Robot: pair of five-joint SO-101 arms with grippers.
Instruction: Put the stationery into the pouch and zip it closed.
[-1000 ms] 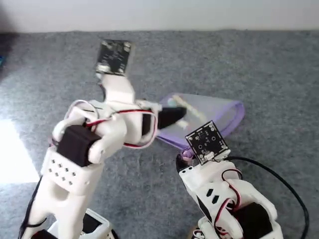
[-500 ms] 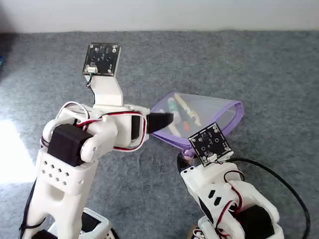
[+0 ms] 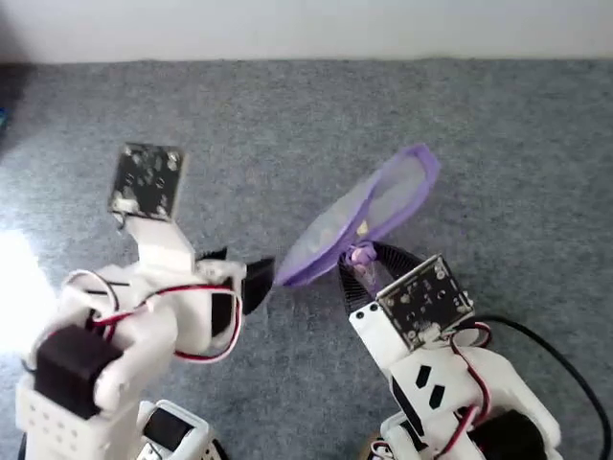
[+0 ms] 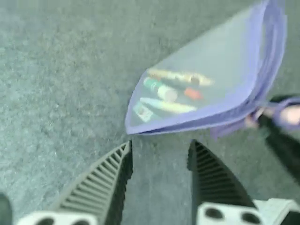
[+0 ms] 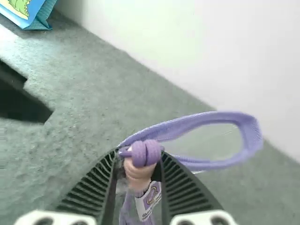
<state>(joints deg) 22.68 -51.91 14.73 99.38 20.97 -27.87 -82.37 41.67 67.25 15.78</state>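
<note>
Between right jaws — zip pull (image 5: 140, 155) | pouch (image 3: 375, 203) just beyond parted left jaws

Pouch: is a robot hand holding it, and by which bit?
The right gripper holds the pouch by its knotted purple pull. The left gripper is open, holding nothing.
</note>
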